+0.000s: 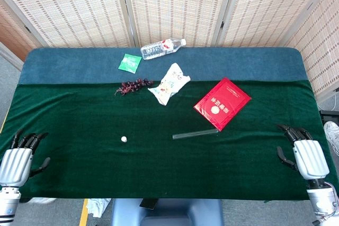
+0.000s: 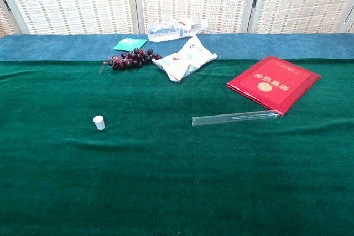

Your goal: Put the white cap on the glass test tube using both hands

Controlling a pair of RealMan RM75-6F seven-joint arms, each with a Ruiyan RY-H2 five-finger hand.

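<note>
The small white cap (image 1: pixel 124 139) (image 2: pixel 99 122) stands on the green cloth, left of centre. The glass test tube (image 1: pixel 195 134) (image 2: pixel 234 118) lies flat to its right, its far end touching the red booklet. My left hand (image 1: pixel 20 157) hovers over the near left edge of the table, fingers spread and holding nothing. My right hand (image 1: pixel 304 153) hovers over the near right edge, likewise spread and empty. Both hands are far from the cap and the tube. Neither hand appears in the chest view.
A red booklet (image 1: pixel 222 103) (image 2: pixel 274 84) lies right of centre. Further back are a snack packet (image 1: pixel 170 83) (image 2: pixel 185 58), a bunch of dark grapes (image 1: pixel 133 86) (image 2: pixel 128 58), a green sachet (image 1: pixel 129 63) and a lying water bottle (image 1: pixel 162 48). Woven screens stand behind.
</note>
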